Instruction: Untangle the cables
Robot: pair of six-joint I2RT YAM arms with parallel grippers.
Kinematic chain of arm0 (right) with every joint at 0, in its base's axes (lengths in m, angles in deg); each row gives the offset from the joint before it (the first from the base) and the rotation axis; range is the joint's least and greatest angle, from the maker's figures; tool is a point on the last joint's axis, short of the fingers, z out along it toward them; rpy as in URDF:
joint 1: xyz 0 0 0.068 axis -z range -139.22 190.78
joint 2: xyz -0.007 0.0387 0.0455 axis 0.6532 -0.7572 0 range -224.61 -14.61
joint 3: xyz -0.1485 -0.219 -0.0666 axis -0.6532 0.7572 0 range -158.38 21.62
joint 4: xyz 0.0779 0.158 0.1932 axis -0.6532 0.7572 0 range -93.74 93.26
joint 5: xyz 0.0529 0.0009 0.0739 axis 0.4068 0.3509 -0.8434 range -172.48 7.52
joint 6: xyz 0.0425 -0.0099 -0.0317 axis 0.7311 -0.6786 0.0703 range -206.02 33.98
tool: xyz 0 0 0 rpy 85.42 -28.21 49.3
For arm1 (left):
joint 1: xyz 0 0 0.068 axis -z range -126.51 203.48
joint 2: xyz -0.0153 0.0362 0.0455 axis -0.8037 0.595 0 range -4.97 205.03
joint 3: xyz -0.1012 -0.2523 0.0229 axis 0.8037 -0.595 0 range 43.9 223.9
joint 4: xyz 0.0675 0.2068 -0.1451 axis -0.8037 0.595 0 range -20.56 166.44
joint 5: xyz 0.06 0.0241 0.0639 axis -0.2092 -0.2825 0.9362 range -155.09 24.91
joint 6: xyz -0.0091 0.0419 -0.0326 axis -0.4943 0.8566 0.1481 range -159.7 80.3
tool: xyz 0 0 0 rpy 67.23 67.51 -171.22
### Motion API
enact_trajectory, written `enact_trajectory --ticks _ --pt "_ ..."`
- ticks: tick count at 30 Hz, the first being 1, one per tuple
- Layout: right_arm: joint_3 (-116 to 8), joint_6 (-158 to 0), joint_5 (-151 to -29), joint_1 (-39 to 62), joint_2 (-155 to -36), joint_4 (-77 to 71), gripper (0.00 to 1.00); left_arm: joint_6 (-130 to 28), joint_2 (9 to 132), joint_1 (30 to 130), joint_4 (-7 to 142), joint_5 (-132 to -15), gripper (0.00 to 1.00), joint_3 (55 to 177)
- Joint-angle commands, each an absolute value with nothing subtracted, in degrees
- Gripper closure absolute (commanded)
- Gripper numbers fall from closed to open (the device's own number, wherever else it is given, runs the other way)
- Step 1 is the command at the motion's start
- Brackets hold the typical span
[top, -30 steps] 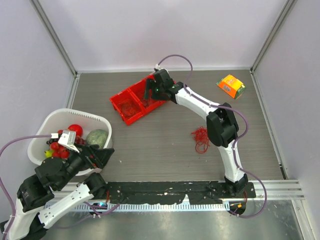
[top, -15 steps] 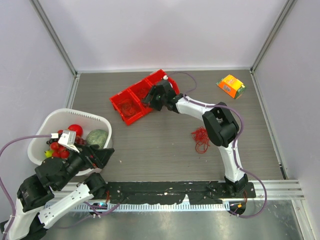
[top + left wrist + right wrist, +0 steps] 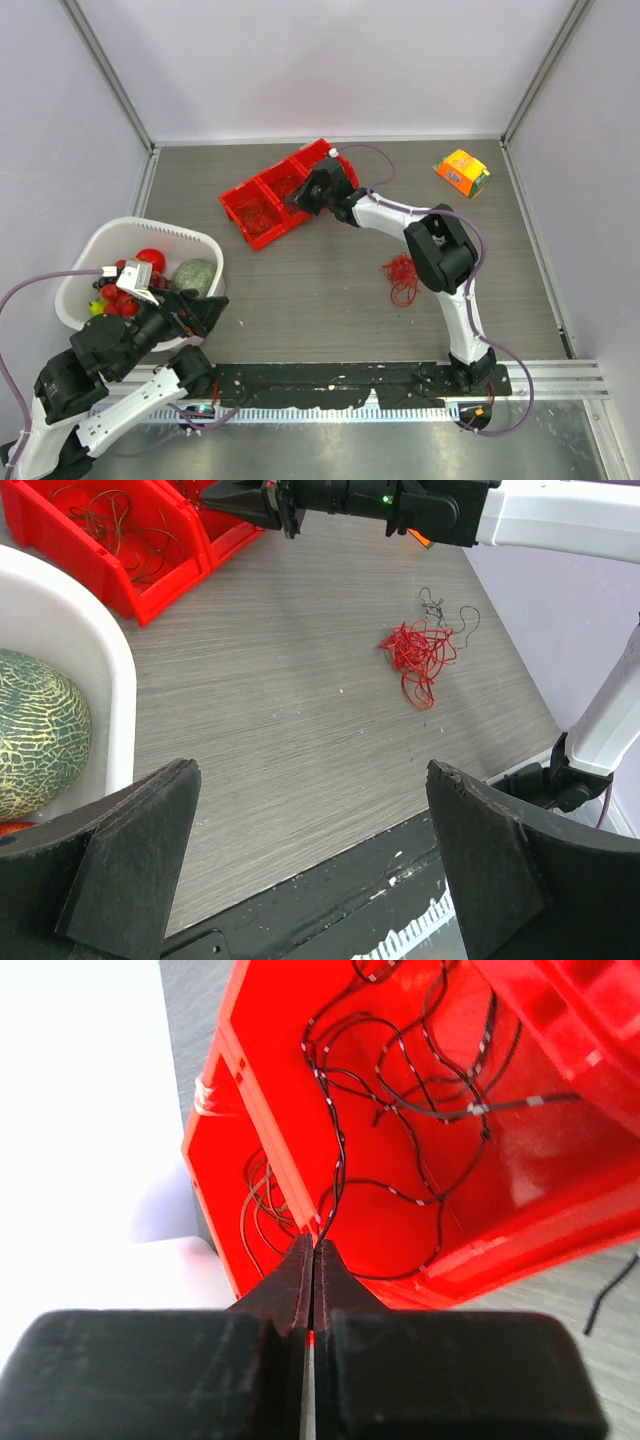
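A red cable clump (image 3: 400, 275) (image 3: 418, 652) lies on the table, with a small dark cable (image 3: 440, 608) beside it. More dark cables (image 3: 335, 1160) loop inside the red bin (image 3: 240, 190) (image 3: 205, 1130), and others (image 3: 258, 1210) lie in the adjoining compartment. My right gripper (image 3: 298, 197) (image 3: 314, 1245) reaches into the bin, shut on a dark cable strand that runs up out of its tips. At the near left, beside the white basket, my left gripper (image 3: 205, 310) (image 3: 310, 780) hangs open with nothing in it.
A white basket (image 3: 150, 228) with red fruit and a green melon (image 3: 195, 273) (image 3: 30, 730) stands at the left. An orange box (image 3: 462, 171) lies at the back right. Grey walls close in the table on three sides.
My right gripper dropped into the red bin and closed on a dark cable strand. The left arm has not moved.
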State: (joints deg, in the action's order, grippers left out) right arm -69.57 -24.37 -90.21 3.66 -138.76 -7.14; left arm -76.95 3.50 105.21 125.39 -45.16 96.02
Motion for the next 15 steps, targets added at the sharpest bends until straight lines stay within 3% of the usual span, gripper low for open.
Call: enact_trajectory --ticks 1,9,15 --pt "-75.3 -26.7 -89.8 4.4 -141.2 -10.8 0.99 -77.0 3.7 105.2 123.1 -45.5 0.0 95.9" --pt "-97.4 -34.2 -86.9 4.3 -156.4 -1.5 0.98 -77.1 3.6 105.2 123.4 -45.5 0.0 96.1" --pt "-100.5 -40.3 -85.8 3.8 -155.3 4.8 0.87 -77.3 2.8 105.2 123.6 -45.0 0.0 96.0"
